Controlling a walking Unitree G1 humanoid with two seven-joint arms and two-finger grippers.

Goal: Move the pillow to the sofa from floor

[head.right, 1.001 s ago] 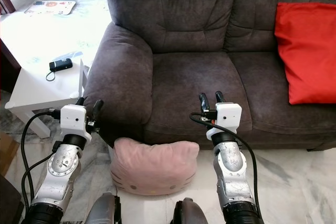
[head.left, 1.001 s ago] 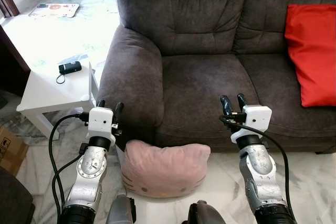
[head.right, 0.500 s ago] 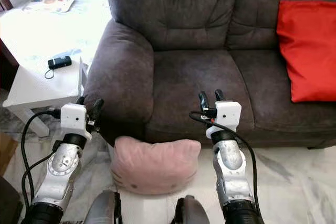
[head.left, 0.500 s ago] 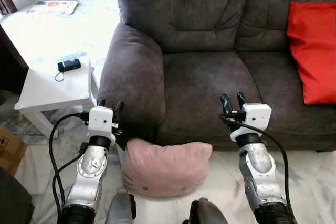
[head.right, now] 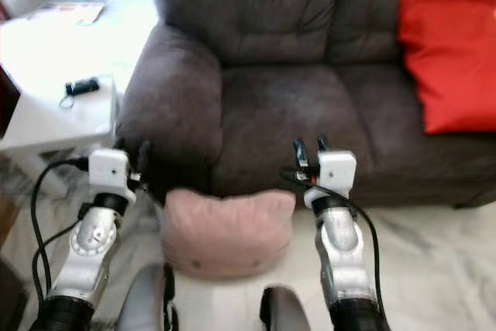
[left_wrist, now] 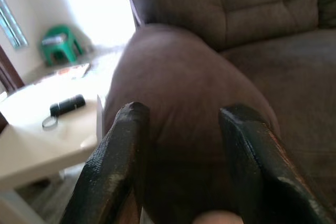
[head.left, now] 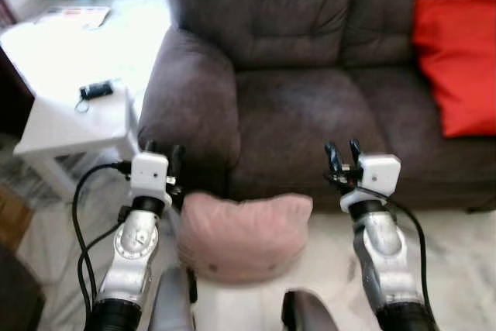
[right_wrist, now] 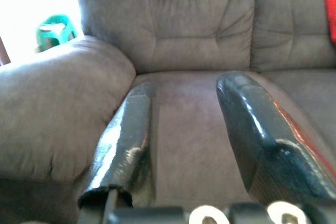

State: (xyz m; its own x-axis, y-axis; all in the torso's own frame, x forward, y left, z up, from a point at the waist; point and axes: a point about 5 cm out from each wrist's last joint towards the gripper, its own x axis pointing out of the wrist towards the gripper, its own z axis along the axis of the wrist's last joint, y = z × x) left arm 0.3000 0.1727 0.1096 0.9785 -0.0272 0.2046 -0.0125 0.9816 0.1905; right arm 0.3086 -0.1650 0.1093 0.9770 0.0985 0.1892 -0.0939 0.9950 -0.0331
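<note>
Left eye view: pillow (head.left: pixel 244 234) (pink) between left tool (head.left: pixel 162 155) and right tool (head.left: pixel 344 153).

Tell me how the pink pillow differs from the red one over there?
The pink pillow lies on the floor against the sofa front, between the left tool and right tool; the red pillow sits up on the sofa seat, leaning on the backrest. The pink one is pale with small dark markings, the red one plain and bright. Both look soft and stuffed, and neither is held.
</note>
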